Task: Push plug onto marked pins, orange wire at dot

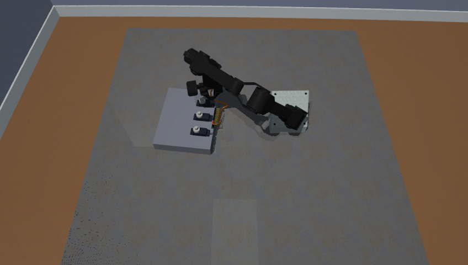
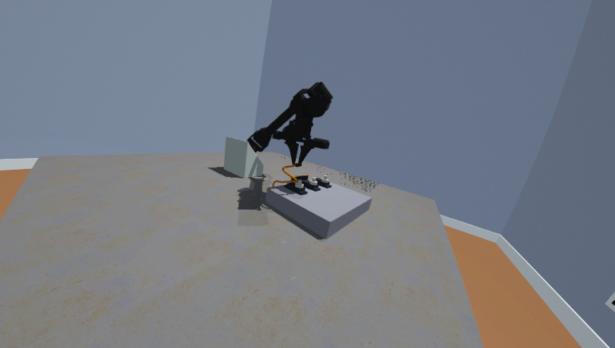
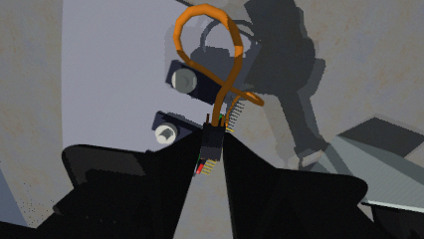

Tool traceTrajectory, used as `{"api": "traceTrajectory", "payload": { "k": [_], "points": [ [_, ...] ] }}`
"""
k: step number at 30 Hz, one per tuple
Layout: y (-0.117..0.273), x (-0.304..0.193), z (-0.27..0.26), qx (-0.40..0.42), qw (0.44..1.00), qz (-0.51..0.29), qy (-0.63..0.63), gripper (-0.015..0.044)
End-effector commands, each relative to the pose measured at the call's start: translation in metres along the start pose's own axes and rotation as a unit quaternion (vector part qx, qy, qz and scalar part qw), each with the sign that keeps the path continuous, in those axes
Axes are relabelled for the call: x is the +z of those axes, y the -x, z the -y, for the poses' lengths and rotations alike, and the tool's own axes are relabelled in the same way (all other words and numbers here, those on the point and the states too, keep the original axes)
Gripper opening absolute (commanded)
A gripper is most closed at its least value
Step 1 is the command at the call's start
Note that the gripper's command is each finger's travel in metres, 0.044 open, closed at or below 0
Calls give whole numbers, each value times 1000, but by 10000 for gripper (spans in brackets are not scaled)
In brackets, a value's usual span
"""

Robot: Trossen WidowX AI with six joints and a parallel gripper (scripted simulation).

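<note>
My gripper (image 2: 297,164) (image 3: 213,135) is shut on the small black plug (image 3: 213,136), which hangs above the holder's pin edge. The plug's holes are not visible. The orange lead (image 2: 286,173) (image 3: 204,10) rises from the plug in a loop in the wrist view. The pale grey holder (image 1: 180,131) (image 2: 345,202) (image 3: 109,95) carries dark servos (image 1: 202,116) with pale horns. The yellowish pin row (image 1: 217,114) (image 3: 210,167) sticks out at its edge, partly hidden by the plug in the wrist view. A red mark (image 1: 213,122) (image 3: 200,169) shows beside it; the dot is too small to tell.
The arm's pale base block (image 1: 290,98) (image 2: 235,157) stands across from the pin edge. The arm (image 1: 259,100) reaches over the table between base and holder. Two servo horns (image 3: 183,81) (image 3: 165,133) stand up close to the plug in the wrist view.
</note>
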State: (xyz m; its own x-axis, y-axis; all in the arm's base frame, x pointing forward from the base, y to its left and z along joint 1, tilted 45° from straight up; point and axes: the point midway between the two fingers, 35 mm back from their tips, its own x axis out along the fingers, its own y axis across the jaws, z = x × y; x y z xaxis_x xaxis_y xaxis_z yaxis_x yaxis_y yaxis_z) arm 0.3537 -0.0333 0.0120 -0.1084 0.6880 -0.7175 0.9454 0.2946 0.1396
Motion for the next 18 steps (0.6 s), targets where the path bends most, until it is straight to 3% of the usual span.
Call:
{"api": "traceTrajectory", "payload": {
  "k": [1,18],
  "points": [
    [-2,-10,4,-1,998,-4,-69,0],
    [-3,-46,21,-3,939,-4,-343,0]
  ]
}}
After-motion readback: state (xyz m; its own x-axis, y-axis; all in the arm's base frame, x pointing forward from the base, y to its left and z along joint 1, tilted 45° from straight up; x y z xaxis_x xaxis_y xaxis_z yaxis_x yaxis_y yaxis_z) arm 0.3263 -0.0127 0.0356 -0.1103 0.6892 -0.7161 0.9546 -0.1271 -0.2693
